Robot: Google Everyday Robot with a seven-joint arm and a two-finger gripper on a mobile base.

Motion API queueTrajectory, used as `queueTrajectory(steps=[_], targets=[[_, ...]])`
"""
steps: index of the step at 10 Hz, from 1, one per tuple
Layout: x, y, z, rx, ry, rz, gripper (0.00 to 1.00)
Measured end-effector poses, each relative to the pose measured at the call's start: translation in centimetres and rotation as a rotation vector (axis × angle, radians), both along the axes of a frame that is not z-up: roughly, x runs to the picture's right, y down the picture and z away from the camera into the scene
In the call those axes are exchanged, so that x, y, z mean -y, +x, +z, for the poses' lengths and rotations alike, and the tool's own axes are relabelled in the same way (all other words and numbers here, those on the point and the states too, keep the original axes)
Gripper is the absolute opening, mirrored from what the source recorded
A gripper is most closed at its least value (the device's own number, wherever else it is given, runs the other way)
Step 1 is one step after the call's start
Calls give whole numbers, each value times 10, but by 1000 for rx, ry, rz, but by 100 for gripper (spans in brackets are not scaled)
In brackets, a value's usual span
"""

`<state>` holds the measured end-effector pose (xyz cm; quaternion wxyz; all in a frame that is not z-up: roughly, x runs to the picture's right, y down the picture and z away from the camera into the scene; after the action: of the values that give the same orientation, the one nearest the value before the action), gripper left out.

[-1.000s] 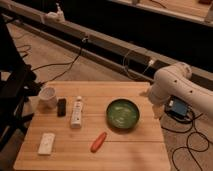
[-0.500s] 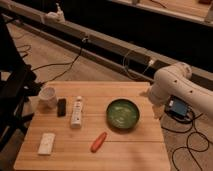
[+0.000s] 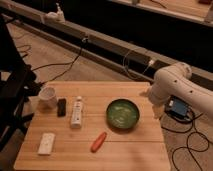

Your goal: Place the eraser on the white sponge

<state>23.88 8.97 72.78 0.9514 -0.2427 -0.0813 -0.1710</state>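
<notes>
- while the eraser point(image 3: 61, 106) lies on the left part of the desk point(image 3: 125, 156), just beside the white cup point(image 3: 48, 96) and near the long white bottle point(image 3: 76, 111), the hand point(image 3: 158, 107) hangs at the desk's right edge, beyond the green bowl point(image 3: 123, 113); it is wide open.
- the white sponge point(image 3: 46, 143) lies flat near the front left corner, apart from the eraser and well apart from the hand, so no part of the task looks done.
- risk 1: the reach has to cross almost the whole desk. a low path could clip the bowl's rim or push the orange stick point(image 3: 98, 141) that lies in front of it.
- risk 2: the eraser sits between 2 neighbours, the cup and the bottle. a descent that is slightly off could knock the cup over or set the bottle rolling into the eraser.
- risk 3: the eraser is small and low, so a grip taken too high would likely slip off and leave it skewed on the wood.
- risk 4: the sponge is only a little larger than the eraser. an off-centre release could leave the block half on the pad or let it slide onto the desk.
</notes>
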Motion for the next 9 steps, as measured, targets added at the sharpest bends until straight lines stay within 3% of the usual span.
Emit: queueTrajectory(steps=[7, 9], targets=[[-1, 0, 1, 3, -2, 0, 80], [3, -12, 5, 27, 4, -57, 80]])
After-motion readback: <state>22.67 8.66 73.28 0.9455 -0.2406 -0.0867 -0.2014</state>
